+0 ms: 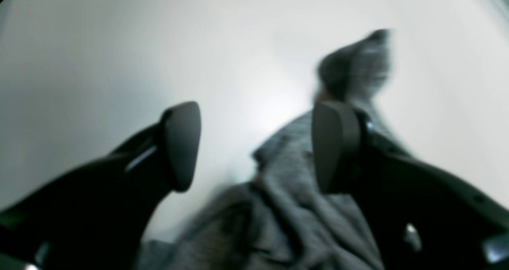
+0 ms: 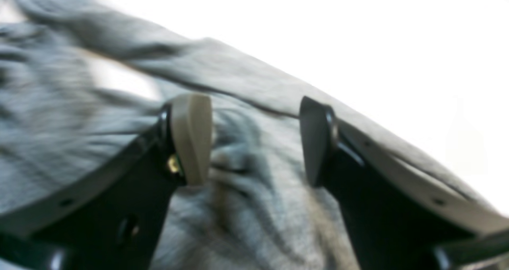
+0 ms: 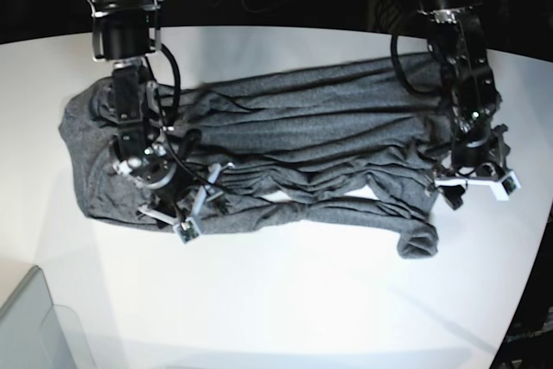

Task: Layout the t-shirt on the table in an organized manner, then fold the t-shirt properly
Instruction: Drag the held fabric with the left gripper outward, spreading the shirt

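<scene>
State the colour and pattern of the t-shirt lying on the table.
The t-shirt is dark heather grey, plain with no print; the base view shows it best.

Two black arms, looped black cables, dark paddle-shaped jaws, one pad seemingly beige through blur.

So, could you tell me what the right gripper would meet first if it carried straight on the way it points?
Most likely the t-shirt: the right gripper, jaws apart, points down at wrinkled grey cloth lying between its fingers, though blur hides the gap.
</scene>
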